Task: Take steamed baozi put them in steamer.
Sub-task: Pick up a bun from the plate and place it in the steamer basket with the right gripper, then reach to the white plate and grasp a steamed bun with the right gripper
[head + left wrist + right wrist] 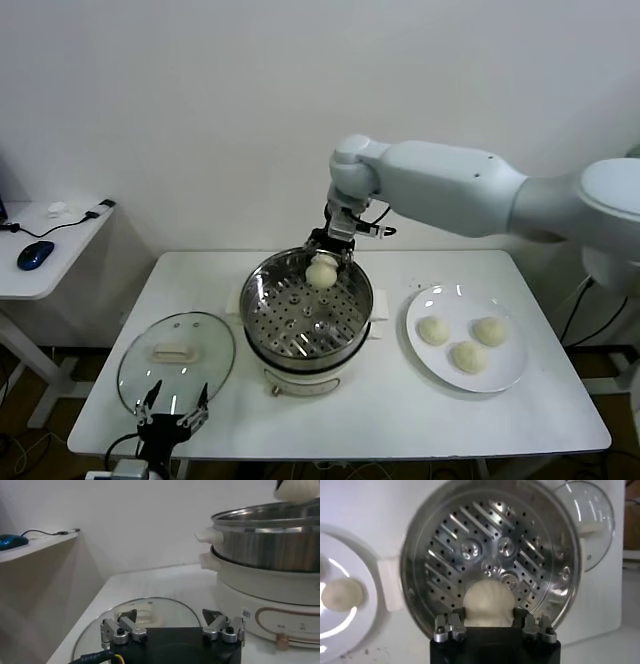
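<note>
Steamer (308, 322) stands mid-bench in the head view, a shiny steel pot on a white base, its holed tray bare. The right gripper (327, 262) hangs over the pot's far rim with its fingers clamped on one bun (322, 271), which sits above the tray and has not yet been set down. Three more buns (468, 356) lie on a white plate (512, 372) to the steamer's right, apart from one another. A glass lid (176, 358) lies flat on the bench to the steamer's left, and the left gripper (174, 414) waits at the near edge just by it.

In the left wrist view the left gripper (172, 630) has its fingers spread wide with nothing between them, the lid (145, 611) right beneath, and the steamer's wall (272, 545) rising beside it.

In the right wrist view the right gripper (492, 626) shows its fingers pressed against both sides of the held bun (488, 602), with the tray (490, 555) below and one plate bun (341, 594) off to the side.

The buns look light, soft and smooth, likely to dent under a hard squeeze. A gentle hold across the widest part, from opposite sides, seems safest.
</note>
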`<state>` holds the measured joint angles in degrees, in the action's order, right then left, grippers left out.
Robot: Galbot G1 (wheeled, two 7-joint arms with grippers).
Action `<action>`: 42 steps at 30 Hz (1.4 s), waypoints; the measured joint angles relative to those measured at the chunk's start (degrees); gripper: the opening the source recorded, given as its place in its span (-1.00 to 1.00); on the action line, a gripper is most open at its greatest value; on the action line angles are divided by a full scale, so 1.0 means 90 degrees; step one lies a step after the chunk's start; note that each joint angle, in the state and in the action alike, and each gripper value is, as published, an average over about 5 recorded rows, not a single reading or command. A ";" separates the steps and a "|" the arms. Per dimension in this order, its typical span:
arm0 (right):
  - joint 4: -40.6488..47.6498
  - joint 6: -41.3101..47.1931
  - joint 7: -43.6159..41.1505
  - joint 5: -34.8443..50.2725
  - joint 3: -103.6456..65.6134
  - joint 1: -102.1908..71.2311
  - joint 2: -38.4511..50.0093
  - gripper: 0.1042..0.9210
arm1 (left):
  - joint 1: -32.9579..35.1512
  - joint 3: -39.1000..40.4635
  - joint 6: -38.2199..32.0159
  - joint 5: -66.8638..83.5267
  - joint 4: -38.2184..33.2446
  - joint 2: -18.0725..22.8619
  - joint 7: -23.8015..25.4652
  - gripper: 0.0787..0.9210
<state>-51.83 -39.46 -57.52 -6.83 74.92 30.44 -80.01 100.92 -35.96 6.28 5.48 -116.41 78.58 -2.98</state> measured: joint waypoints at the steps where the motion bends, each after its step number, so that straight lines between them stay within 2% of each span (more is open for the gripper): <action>1: 0.0148 -0.0069 0.0027 -0.0079 -0.0049 -0.0083 -0.0071 0.32 | -0.0009 0.0001 -0.0003 0.0002 0.0012 0.0000 -0.0004 0.77; 8: 0.1027 -0.0452 0.0164 -0.0434 -0.0301 -0.0536 -0.0484 0.38 | -0.0085 0.0014 0.0000 0.0019 0.0063 0.0002 -0.0010 0.77; 15: 0.1469 -0.0698 0.0221 -0.0421 -0.0391 -0.0671 -0.0687 0.71 | -0.0131 0.0019 0.0000 0.0040 0.0101 0.0003 -0.0014 0.77; 19: 0.1412 -0.0718 0.0068 -0.0010 -0.0315 -0.0494 -0.0630 0.76 | -0.0138 0.0012 0.0003 0.0046 0.0097 0.0002 -0.0016 0.77; 23: 0.1023 -0.0463 -0.0219 0.0921 0.0071 0.0034 -0.0355 0.76 | -0.0113 0.0009 0.0006 0.0035 0.0064 -0.0001 -0.0017 0.77; 31: -0.0349 0.1261 -0.0413 0.3165 0.1422 0.1403 0.1089 0.76 | -0.0109 0.0061 -0.0013 -0.0008 0.0042 -0.0015 -0.0017 0.77; 36: -0.1196 0.2624 -0.0248 0.3790 0.2268 0.1863 0.2283 0.76 | -0.0157 0.0098 -0.0033 -0.0024 0.0052 -0.0016 -0.0019 0.77; 42: -0.1994 0.4130 0.0105 0.4097 0.2676 0.1690 0.3431 0.76 | -0.0180 0.0067 -0.0057 -0.0022 0.0068 -0.0017 -0.0025 0.77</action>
<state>-69.78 -2.29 -56.58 30.05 99.00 45.65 -49.13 99.30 -35.35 5.77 5.28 -115.80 78.43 -3.21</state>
